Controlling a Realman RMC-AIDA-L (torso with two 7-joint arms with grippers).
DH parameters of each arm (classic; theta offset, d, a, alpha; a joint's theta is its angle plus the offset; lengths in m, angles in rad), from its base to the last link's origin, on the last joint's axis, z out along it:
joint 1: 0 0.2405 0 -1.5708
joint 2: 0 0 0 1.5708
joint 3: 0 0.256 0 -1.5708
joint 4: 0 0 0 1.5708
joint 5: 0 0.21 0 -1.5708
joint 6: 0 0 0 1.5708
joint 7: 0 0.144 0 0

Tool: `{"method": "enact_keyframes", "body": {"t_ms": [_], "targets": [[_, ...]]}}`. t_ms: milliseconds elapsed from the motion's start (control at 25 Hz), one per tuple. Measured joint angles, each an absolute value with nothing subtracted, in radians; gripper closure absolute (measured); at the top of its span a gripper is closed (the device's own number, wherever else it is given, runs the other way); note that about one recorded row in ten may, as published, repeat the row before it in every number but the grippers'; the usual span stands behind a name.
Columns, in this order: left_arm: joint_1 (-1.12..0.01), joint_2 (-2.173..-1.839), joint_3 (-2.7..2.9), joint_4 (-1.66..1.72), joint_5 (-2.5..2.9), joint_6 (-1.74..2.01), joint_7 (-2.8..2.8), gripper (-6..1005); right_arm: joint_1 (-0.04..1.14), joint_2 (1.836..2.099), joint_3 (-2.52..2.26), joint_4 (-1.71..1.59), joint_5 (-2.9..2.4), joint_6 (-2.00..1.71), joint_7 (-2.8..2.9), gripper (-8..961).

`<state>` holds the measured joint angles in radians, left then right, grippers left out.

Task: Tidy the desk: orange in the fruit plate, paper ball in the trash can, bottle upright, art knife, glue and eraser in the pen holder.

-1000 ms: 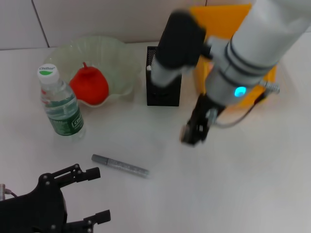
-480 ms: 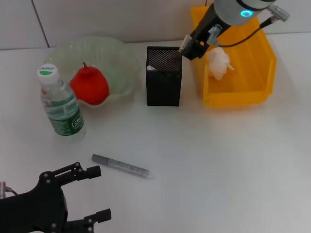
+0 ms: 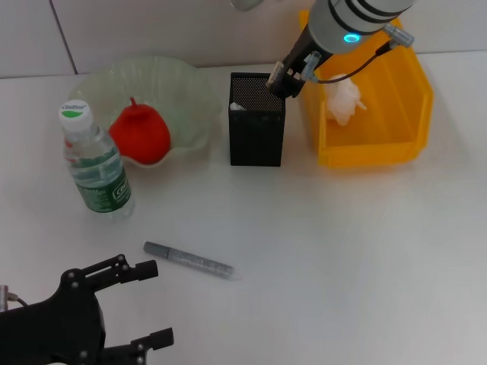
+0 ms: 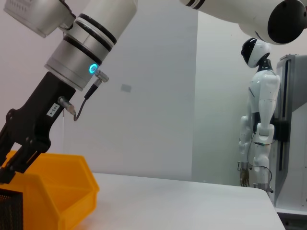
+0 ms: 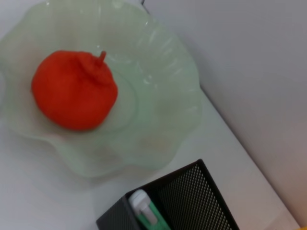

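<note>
Right gripper (image 3: 278, 78) hangs just over the pen holder (image 3: 256, 129), at its 1 o'clock corner; tips look pinched together on something small, prob. the eraser, but it's too tiny to be sure. In the right wrist view the art knife (image 5: 148, 213) stands inside the holder, white end up. Trash can (image 3: 373, 144) sits at 3 o'clock of the holder, just beside it, w/ the paper ball (image 3: 342, 99) inside. Fruit plate (image 3: 186, 91) is at 9 o'clock of the holder, orange (image 3: 140, 135) resting in it. Bottle (image 3: 95, 163) stands upright on the worktop (image 3: 342, 251) at 7 o'clock of the plate. Glue (image 3: 187, 259) lies flat on the worktop, 5 o'clock of the bottle. Left gripper (image 3: 144, 304) is parked at the near-left edge, fingers apart, holding nothing.
</note>
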<state>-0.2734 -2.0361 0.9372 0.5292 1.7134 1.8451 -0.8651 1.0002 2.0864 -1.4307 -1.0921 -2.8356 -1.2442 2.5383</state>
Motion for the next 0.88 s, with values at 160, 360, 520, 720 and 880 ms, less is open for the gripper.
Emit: {"method": "enact_keyframes", "body": {"t_ms": [160,360,520,720,880], "targets": [[-0.272,-2.036,0.937,0.529,1.713,1.846,-0.865,202,1.001,2.088,-1.448,-1.070,-2.834,-1.195,2.539,468],[-0.267,-2.034,0.937,0.529,1.713,1.847,-0.865,202,1.001,2.088,-1.480,-1.026,-2.834,-1.135,2.546,449],[-0.267,-2.034,0.937,0.530,1.713,1.848,-0.865,202,1.002,2.090,-1.490,-1.015,-2.830,-1.128,2.556,433],[-0.267,-2.034,0.937,0.530,1.713,1.850,-0.865,203,0.999,2.090,-1.491,-1.027,-2.827,-1.140,2.568,268],[-0.266,-2.033,0.936,0.531,1.713,1.850,-0.865,203,0.982,2.090,-1.490,-1.102,-2.795,-1.199,2.585,268]]}}
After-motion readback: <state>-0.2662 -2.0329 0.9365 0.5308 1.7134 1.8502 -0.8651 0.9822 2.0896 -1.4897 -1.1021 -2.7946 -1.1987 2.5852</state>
